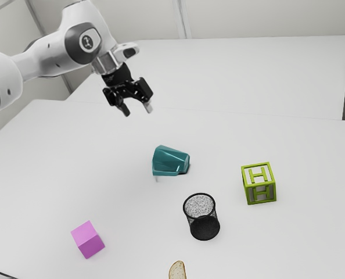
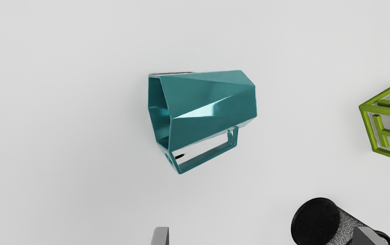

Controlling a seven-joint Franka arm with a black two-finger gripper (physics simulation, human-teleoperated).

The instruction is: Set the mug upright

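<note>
In the exterior view my gripper (image 1: 137, 109) hangs high over the table, up and to the exterior view's left of the mug (image 1: 170, 160), well apart from it. The teal faceted mug (image 2: 208, 109) lies on its side in the wrist view, its opening facing the exterior view's left and its angular handle on the side toward the black mesh cup. The fingertips of my gripper (image 2: 261, 236) stand wide apart, with nothing held between them.
A black mesh cup (image 1: 205, 226) stands close to the mug on the white table (image 1: 120, 197). A green letter cube (image 1: 258, 183) sits toward the exterior view's right. A pink cube (image 1: 87, 239) and a bread slice (image 1: 177, 271) lie nearer the exterior view's bottom edge.
</note>
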